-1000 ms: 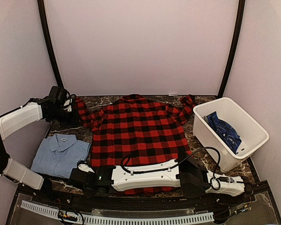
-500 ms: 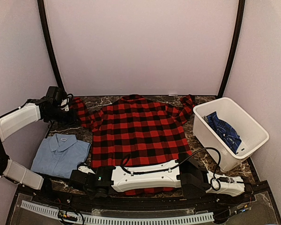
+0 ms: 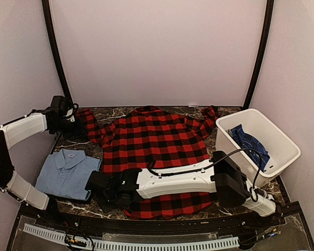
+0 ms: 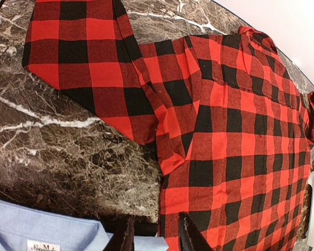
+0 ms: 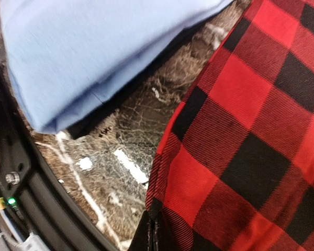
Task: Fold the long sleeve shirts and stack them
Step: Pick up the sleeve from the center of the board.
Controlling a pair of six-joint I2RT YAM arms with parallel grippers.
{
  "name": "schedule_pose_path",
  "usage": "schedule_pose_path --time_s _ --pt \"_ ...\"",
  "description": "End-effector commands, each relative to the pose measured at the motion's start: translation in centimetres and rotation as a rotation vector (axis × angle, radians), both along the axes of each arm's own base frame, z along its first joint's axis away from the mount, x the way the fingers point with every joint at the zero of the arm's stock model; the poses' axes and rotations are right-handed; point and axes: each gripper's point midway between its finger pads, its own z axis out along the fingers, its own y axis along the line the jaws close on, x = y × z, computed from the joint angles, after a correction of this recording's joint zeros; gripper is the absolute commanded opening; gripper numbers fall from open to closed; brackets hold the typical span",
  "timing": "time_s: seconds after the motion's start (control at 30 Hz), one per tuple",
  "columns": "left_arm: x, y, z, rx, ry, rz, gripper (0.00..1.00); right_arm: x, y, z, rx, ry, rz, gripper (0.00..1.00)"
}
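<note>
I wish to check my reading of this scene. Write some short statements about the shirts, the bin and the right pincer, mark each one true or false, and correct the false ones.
1. The red-and-black checked flannel shirt lies spread on the dark marble table. True.
2. The light blue collared shirt lies inside the white plastic bin. False: it lies folded on the table, at the left. The bin holds the dark blue patterned shirt.
3. The right pincer is shut on the flannel's near hem, beside the light blue shirt. True.
4. The white bin stands at the left side of the table. False: it stands at the right side.
</note>
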Motion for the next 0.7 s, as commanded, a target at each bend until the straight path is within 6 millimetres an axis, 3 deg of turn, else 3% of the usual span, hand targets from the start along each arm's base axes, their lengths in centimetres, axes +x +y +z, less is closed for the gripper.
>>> schedule_pose_path --time_s 0.0,0.1,0.23,0.4,0.43,0.47,0.5,0.53,0.57,0.6,0.63,0.67 --pt "3.5 0.7 1.7 0.007 -0.074 0.026 0.28 1.0 0.9 8.1 0.208 0.015 0.013 0.00" --pt "5.3 1.1 1.4 0.025 -0.092 0.040 0.28 1.9 -0.1 9.7 0.248 0.028 0.005 0.00" --pt "8.1 1.8 0.6 0.040 -0.095 0.066 0.28 3.4 -1.8 10.0 0.247 0.038 -0.023 0.00" --pt "11.6 2.8 -1.5 0.057 -0.061 0.120 0.32 4.8 -3.6 8.8 0.224 0.040 -0.059 0.00" --pt "12.8 3.1 -0.6 0.059 -0.090 0.136 0.33 5.0 -4.0 8.6 0.220 0.041 -0.064 0.00" --pt "13.4 3.7 -1.6 0.074 -0.075 0.169 0.33 5.2 -4.4 8.1 0.212 0.045 -0.067 0.00" --pt "14.7 4.3 -0.4 0.079 -0.108 0.193 0.34 5.4 -4.8 7.8 0.206 0.051 -0.072 0.00" --pt "15.5 5.0 -1.3 0.100 -0.097 0.226 0.35 5.7 -5.2 7.5 0.201 0.054 -0.077 0.00" --pt "16.8 5.5 -0.1 0.111 -0.128 0.247 0.36 6.0 -5.5 7.3 0.202 0.060 -0.080 0.00" --pt "17.6 6.1 -1.3 0.140 -0.111 0.271 0.36 6.3 -5.7 7.0 0.204 0.066 -0.085 0.00" --pt "18.9 6.7 -0.1 0.159 -0.139 0.296 0.37 6.5 -6.0 6.9 0.206 0.070 -0.086 0.00" --pt "19.6 6.9 -2.0 0.176 -0.106 0.303 0.37 6.9 -6.2 7.0 0.215 0.072 -0.092 0.00"
